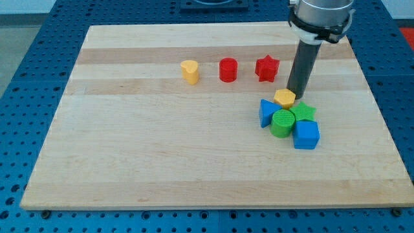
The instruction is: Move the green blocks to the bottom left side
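Note:
A green cylinder point(282, 123) and a green star point(303, 113) sit in a tight cluster at the view's right of the wooden board point(162, 155). The cluster also holds a yellow hexagon point(284, 98), a blue triangle point(265, 112) and a blue cube point(306, 134). My tip point(295, 91) is just above and right of the yellow hexagon, at the cluster's top edge, above the green star.
A yellow heart point(189, 71), a red cylinder point(228, 69) and a red star point(266, 68) stand in a row near the view's top. The board's right edge lies close to the cluster.

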Robot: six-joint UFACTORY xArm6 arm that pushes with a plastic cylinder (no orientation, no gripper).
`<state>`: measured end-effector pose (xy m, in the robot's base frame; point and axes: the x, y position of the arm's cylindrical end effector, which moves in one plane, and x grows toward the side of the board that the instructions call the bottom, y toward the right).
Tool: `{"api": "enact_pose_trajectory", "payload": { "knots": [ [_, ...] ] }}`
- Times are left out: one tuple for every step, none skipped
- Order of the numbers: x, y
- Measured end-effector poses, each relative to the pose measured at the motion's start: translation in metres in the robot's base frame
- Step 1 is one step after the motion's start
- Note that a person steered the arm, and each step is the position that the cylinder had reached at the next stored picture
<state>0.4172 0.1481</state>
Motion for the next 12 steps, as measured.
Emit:
{"api": "enact_pose_trajectory", "payload": {
  "knots": [
    [-0.003, 0.016],
    [0.02, 0.027],
    [0.041, 0.025],
    [0.044, 0.019],
    [0.044, 0.003],
    [0.044, -0.014],
    [0.044, -0.019],
    [0.044, 0.011],
    [0.044, 0.021],
    [0.045, 0.021],
    [0.052, 0.016],
    [0.061, 0.006]
  ]
}}
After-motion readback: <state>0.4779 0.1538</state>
